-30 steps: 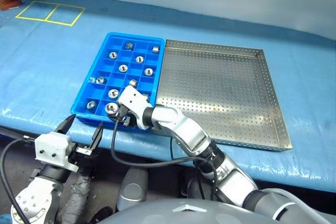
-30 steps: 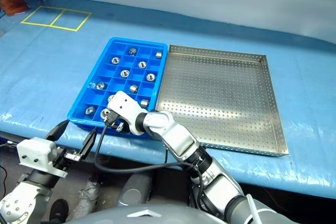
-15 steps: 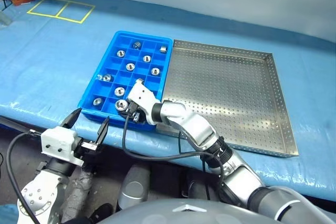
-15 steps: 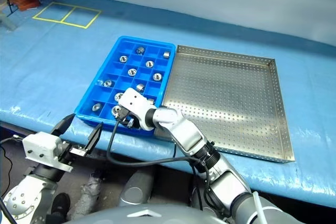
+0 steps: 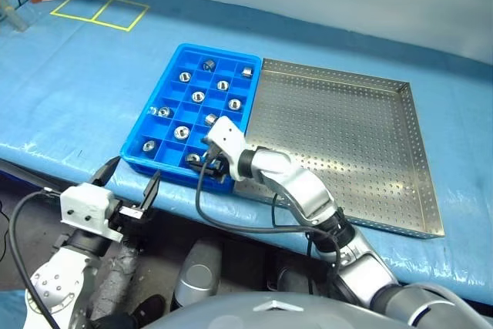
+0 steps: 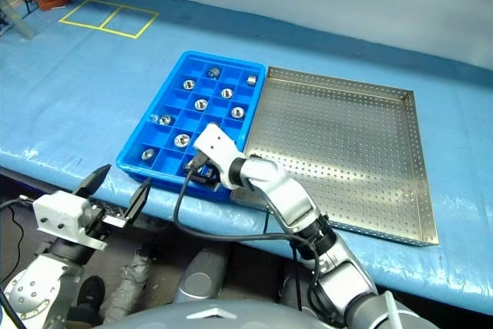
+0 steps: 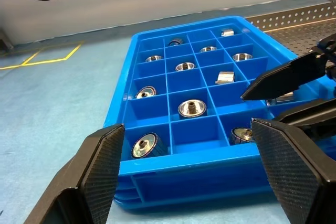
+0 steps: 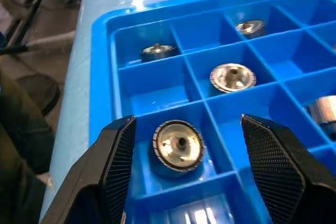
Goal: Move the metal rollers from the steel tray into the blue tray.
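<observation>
Right tool (image 8: 184, 177) gapes around unmarked metal roller (image 8: 178, 145) in blue tray (image 8: 100, 66).

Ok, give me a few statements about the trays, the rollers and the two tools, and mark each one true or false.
1. The steel tray holds no rollers. True.
2. The right tool is clamped on a roller. False: its fingers stand apart either side of a roller lying in a compartment.
3. The blue tray sits to the robot's right of the steel tray. False: it sits on the left, beside it.
4. The left tool is open, off the table's near edge. True.
5. Every blue compartment holds a roller. False: several are empty.
</observation>
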You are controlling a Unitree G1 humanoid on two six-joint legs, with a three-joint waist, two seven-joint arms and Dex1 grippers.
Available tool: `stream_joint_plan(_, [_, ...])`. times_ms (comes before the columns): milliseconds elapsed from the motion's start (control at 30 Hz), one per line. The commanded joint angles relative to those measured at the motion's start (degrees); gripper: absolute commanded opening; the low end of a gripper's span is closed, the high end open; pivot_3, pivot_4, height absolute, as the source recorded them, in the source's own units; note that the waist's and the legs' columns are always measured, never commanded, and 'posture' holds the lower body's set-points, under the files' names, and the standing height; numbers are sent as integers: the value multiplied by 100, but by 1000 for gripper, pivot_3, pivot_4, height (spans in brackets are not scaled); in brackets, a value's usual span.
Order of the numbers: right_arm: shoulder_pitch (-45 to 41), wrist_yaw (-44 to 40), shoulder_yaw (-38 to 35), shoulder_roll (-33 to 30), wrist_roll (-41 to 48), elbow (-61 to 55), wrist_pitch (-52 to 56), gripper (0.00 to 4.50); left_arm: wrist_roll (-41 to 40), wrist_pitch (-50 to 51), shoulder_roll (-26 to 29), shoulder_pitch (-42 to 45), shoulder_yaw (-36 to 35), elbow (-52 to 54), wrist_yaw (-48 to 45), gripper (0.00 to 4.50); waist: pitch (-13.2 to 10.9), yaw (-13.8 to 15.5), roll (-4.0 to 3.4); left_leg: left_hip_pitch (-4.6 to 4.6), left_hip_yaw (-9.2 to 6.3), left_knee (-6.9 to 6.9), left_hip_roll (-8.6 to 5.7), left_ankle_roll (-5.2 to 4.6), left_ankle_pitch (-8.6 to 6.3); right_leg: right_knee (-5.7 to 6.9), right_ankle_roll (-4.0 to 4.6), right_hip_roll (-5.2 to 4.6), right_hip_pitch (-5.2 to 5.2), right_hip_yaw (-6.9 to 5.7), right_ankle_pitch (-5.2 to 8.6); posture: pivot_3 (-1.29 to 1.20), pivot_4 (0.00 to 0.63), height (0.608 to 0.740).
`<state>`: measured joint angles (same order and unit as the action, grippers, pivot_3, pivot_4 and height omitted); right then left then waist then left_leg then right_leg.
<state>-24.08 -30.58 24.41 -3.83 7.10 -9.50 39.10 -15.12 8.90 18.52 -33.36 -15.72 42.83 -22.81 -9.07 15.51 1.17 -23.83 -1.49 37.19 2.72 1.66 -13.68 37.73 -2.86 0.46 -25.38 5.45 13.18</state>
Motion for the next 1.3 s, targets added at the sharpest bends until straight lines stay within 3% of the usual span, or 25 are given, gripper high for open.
stream_joint_plan(33, [351, 182, -472, -31, 206, -829, -306, 3356, -239, 181, 181, 230, -243, 160, -29, 4237, 0, 7, 2, 0, -1, 0, 0, 0, 0, 0, 0, 0, 0, 0, 0, 468, 150, 740])
stream_joint_plan(267, [1342, 501, -919, -300, 236, -1773, -624, 3356, -377, 591, 534, 900, -282, -25, -72, 4237, 0, -42, 2, -2, 0, -3, 0, 2, -1, -1, -1, 1, 21, 0, 0, 435, 150, 740])
stream_joint_plan(733, [3270, 1862, -1990, -281, -11, -3010, -1037, 3356, -48, 638, 737, 2741, 813, -1217, -337, 4237, 0, -390, 2, 6, -2, -1, 1, 7, 3, 1, -5, 3, 35, 4, -3, 315, 150, 740])
stream_joint_plan(1300, [3912, 2551, -1932, -154, -403, -3415, -1256, 3356, 263, 528, 355, 3603, 1523, -2102, -327, 4237, 0, -1067, 2, 30, -13, 8, -1, 5, 3, 1, -6, 2, 70, 5, -4, 190, 150, 740])
